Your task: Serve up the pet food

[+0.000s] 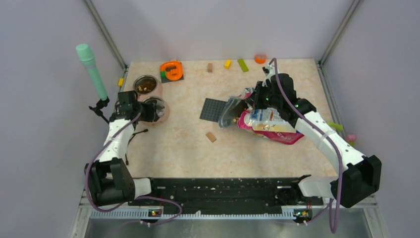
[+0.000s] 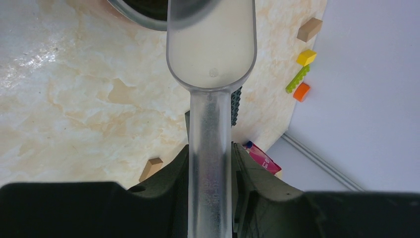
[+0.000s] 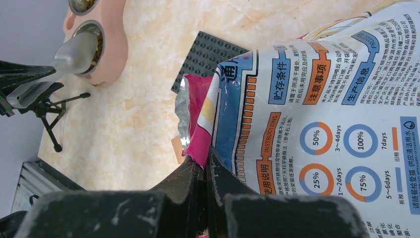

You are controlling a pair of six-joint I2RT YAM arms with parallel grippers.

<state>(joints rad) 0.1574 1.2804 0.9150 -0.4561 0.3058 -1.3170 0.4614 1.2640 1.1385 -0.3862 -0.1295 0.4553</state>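
Left gripper clenched on scoop, which looks empty, tip over bowl. Right gripper pinches the mouth of the cat food bag, lying on the bench. Kibble shows in the far bowl. Judged: pour step. Next move calls for a refill at the bag's mouth.

A lab robot cell: bare pale walls and metal frame posts enclose the tabletop around the right pincer; toy bricks lie just beyond it.
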